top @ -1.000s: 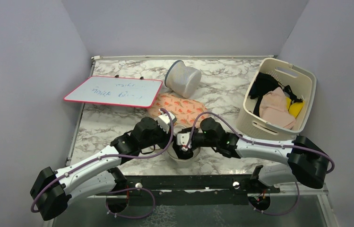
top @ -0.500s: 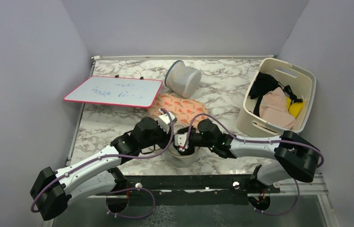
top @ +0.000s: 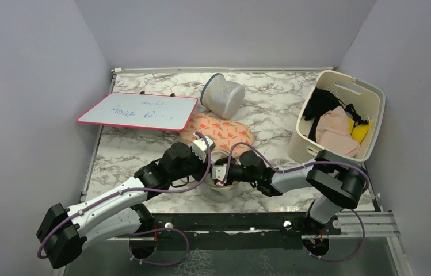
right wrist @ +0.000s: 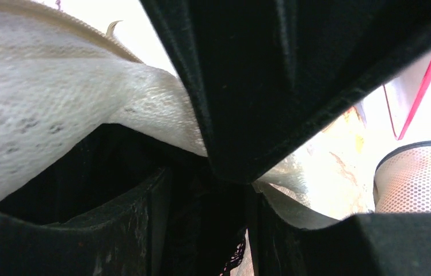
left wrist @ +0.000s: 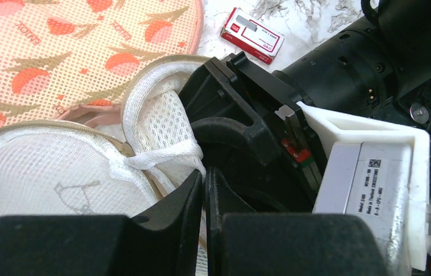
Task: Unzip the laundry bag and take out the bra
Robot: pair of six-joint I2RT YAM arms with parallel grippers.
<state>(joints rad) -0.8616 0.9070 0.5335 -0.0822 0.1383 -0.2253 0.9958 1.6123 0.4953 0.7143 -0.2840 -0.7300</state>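
The cream-white mesh laundry bag (top: 218,192) lies at the near middle of the table, its zip mouth open. My left gripper (top: 206,163) is shut on the bag's mesh rim and holds the mouth up; the left wrist view shows its jaws (left wrist: 206,184) pinching white mesh next to the printed face (left wrist: 57,172). My right gripper (top: 220,174) reaches into the mouth. In the right wrist view its jaws (right wrist: 207,230) stand about half open with the black lace of the bra (right wrist: 198,213) filling the gap. The bag's wall (right wrist: 40,98) drapes above.
A peach-print mesh bag (top: 224,129) lies just behind the laundry bag. Behind that are a red-framed whiteboard (top: 138,111) and a grey-white mesh cylinder (top: 222,95). A cream slotted basket (top: 374,95) of clothes stands at the right. A small red-and-white box (left wrist: 253,34) lies nearby.
My right arm has folded in, its elbow swinging left, and its gripper has pushed further left into the bag. My left arm has stayed put, holding the rim.
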